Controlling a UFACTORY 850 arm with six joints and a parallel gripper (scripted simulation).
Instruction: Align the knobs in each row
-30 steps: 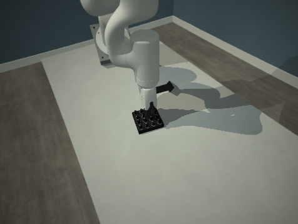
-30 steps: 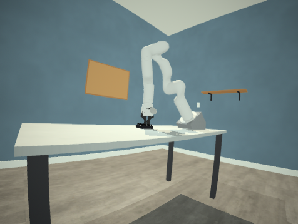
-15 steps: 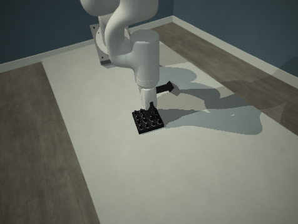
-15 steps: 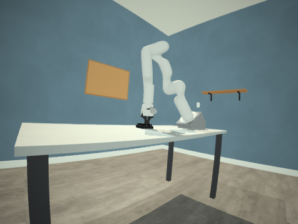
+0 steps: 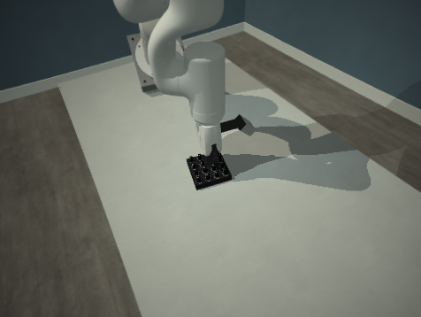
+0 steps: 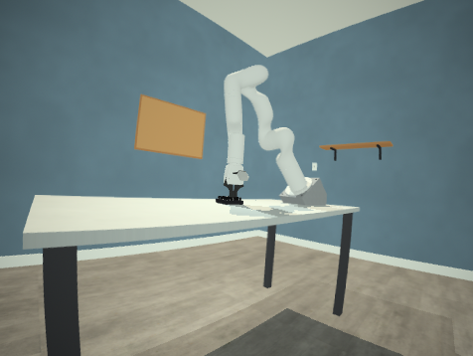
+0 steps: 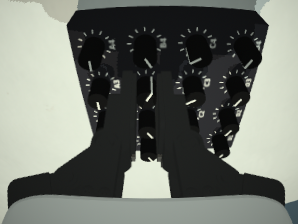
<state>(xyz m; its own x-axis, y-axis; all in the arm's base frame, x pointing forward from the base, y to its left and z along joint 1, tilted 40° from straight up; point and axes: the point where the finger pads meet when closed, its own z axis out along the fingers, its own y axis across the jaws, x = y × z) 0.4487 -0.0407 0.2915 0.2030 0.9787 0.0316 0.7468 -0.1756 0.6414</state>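
One arm stands over the bench, reaching out from its base and dropping almost straight down onto the knob box, which sits on its feet out on the bench top, well in front of the arm's foot. From where I stand the claw comes at the box from directly above, so the knob it works lies below the fingertips, not to either side; any turn would be a twist of the wrist about that vertical line. Looking down past the wrist, the two dark fingers straddle one column of knobs, the second from the left in that view, and they stand narrow, pinched on a knob in the second row from the top of the view. Which row letter that is I cannot tell, as the socket side is not visible.
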